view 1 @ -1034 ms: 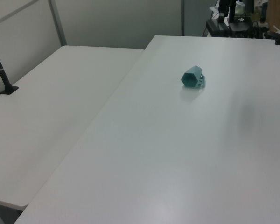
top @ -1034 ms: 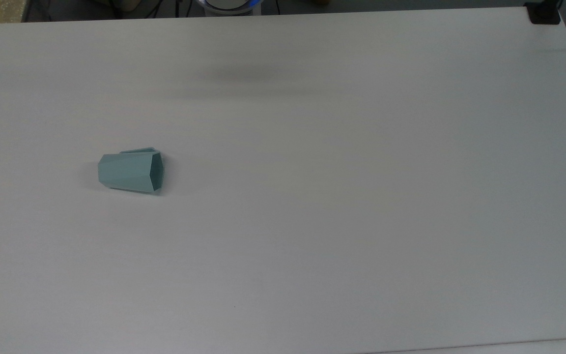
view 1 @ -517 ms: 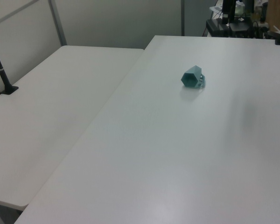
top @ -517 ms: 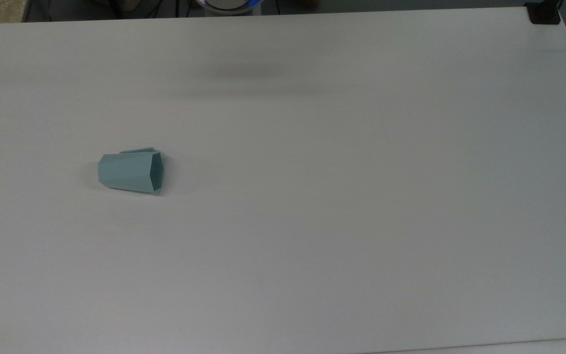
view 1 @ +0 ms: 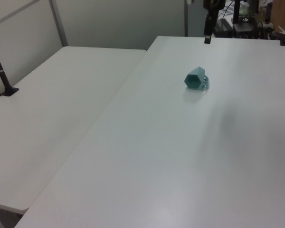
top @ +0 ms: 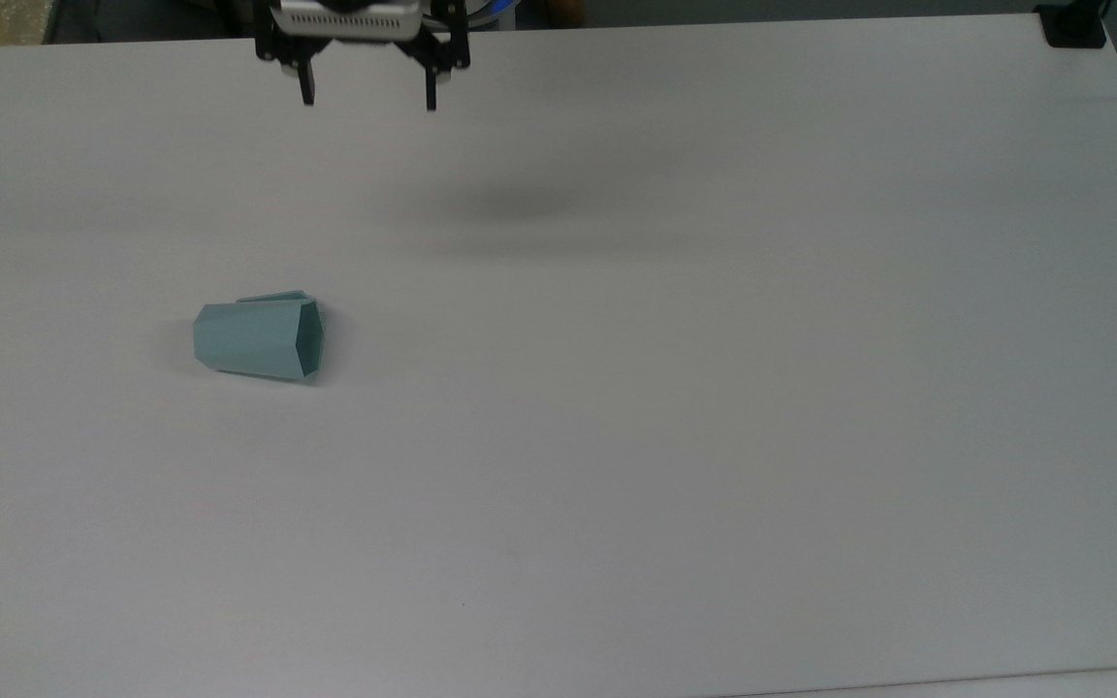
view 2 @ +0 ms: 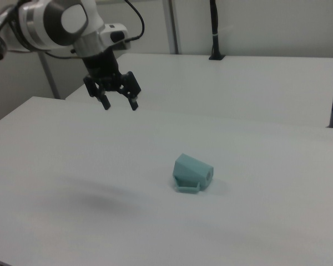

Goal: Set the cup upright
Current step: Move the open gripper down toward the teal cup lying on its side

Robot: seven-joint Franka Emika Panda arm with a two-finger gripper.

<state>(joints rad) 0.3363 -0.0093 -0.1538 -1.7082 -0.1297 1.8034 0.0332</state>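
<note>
The cup point(top: 259, 338) lies on its side on the tabletop point(top: 714, 388), mouth toward the top view's right, handle against the surface. The pincer point(top: 368, 97) hangs well apart, fingers spread wide, empty, presumably for approach.

The cup point(top: 259, 340) lies on its side on the table point(top: 714, 388), toward the top view's left; its open mouth points to the top view's right, and its handle is on the far side. The gripper point(top: 369, 97) hangs above the table's far edge, well apart from the cup, with its fingers point(top: 307, 92) spread wide; in the right view it is up and to the right view's left of the cup. A second table point(view 1: 52, 109) stands beside the first, on the left view's left.
</note>
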